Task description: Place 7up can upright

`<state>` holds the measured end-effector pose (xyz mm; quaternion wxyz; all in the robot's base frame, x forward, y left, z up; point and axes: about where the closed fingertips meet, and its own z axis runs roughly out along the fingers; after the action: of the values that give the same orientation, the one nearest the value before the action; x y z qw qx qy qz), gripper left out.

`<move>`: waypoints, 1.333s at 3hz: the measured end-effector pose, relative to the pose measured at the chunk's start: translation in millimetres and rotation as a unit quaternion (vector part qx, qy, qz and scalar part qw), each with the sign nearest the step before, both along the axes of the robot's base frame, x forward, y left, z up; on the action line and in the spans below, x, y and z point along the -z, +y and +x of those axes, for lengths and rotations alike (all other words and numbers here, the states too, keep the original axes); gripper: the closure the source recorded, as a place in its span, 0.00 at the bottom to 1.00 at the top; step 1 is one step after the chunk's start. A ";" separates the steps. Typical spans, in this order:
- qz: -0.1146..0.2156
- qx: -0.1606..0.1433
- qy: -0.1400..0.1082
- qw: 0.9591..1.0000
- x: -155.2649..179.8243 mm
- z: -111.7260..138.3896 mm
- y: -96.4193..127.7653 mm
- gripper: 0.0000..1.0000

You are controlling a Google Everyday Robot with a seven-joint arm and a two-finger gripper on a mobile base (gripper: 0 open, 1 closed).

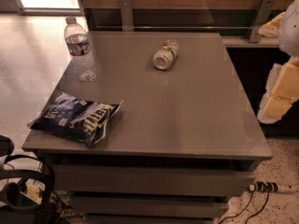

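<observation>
dim warm light, bright glare top left, pincer (22, 190) at right edge.

I see the 7up can (165, 55) on the table (187, 120) — water bottle (81, 50) left of it, chip bag (77, 118) front-left, gripper (278, 99) off right.

Table (187, 111), toppled 7up can (165, 55), upright water bottle (80, 48), chip bag (77, 117), gripper (278, 101) beyond right edge

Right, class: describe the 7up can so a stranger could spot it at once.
Start at the grey table; the gripper hangs beyond its right edge. Toward the back, near the middle, lies the 7up can. Unlike the upright water bottle and the flat blue chip bag, it is a small can on its side, silver end facing the camera.
</observation>
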<state>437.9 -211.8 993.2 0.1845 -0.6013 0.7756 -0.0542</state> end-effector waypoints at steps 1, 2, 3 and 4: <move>0.001 0.000 -0.001 1.000 -0.7 0.3 0.1 0.00; 0.027 0.022 0.008 0.999 1.1 18.2 -2.8 0.00; 0.134 0.121 0.039 0.983 24.8 73.1 -10.6 0.00; 0.203 0.229 0.058 0.950 38.4 114.9 -15.0 0.00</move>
<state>552.8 -226.7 954.8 0.2399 -0.3589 0.8966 0.0990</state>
